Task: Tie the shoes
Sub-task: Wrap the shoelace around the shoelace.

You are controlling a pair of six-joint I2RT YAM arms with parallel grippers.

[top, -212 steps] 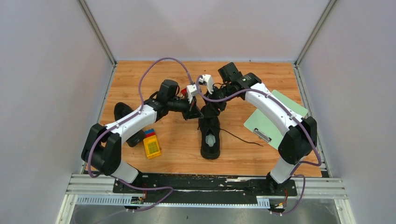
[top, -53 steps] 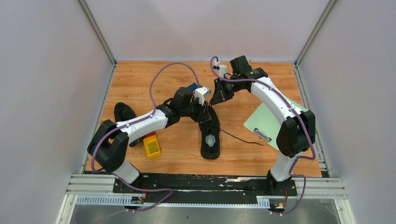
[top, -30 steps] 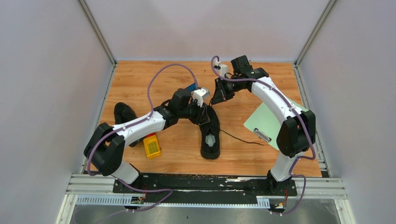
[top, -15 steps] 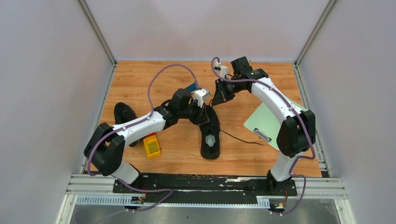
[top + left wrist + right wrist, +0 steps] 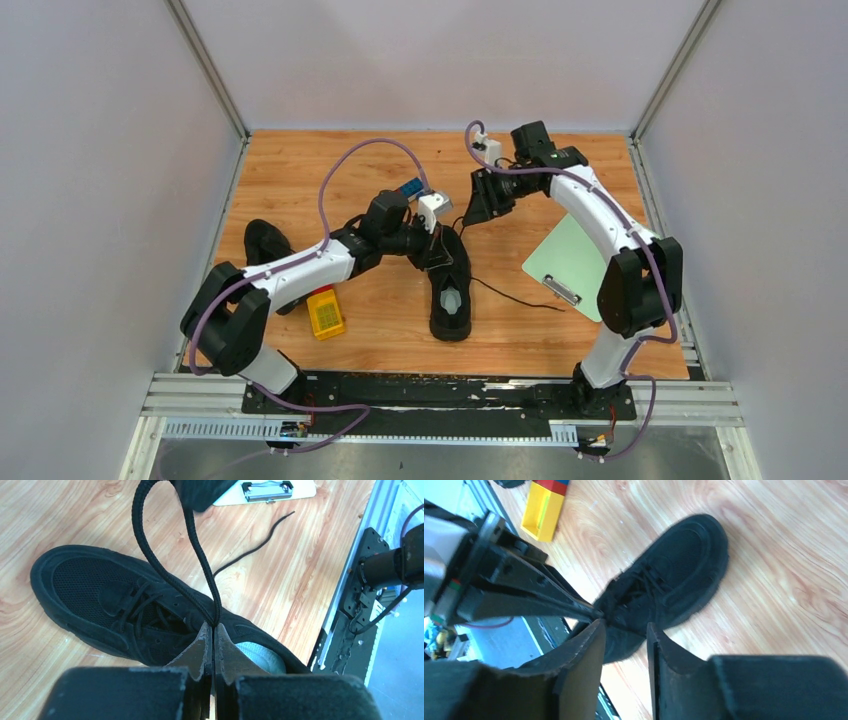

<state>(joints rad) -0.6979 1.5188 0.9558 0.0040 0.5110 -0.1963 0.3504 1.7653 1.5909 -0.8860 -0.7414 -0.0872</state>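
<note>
Shoe (image 5: 450,285) mid-bow — left gripper (image 5: 214,630) pinches the lace loop (image 5: 170,570) at its base, right gripper (image 5: 625,626) spread nearby — next it probably needs the loose lace (image 5: 252,542)

1 overhead view, 2 wrist close-ups, shared shoe (image 5: 450,285)

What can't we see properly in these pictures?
- Top view: the second shoe is mostly hidden behind the left arm.
- Left wrist view: the lace loop has its top cut off by the edge.
- Right wrist view: the middle shoe has its heel hidden by the left gripper and right gripper.
</note>
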